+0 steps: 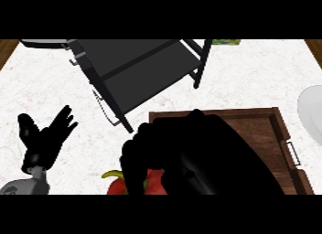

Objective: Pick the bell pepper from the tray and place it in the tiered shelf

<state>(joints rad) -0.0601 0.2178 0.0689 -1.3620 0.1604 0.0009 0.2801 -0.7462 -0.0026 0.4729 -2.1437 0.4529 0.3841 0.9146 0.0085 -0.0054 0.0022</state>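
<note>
A red bell pepper with a green stem shows at the lower edge, mostly hidden under my right hand. That hand hangs large and dark over the left part of the brown wooden tray, with its fingers curled down round the pepper. The black tiered shelf stands at the back, left of centre, seen from above. My left hand rests open at the left, fingers up, apart from everything.
A white plate with something red on it lies at the right edge. A grey round object sits at the back left, and a small green item behind the shelf. The wooden floor shows past both counter sides.
</note>
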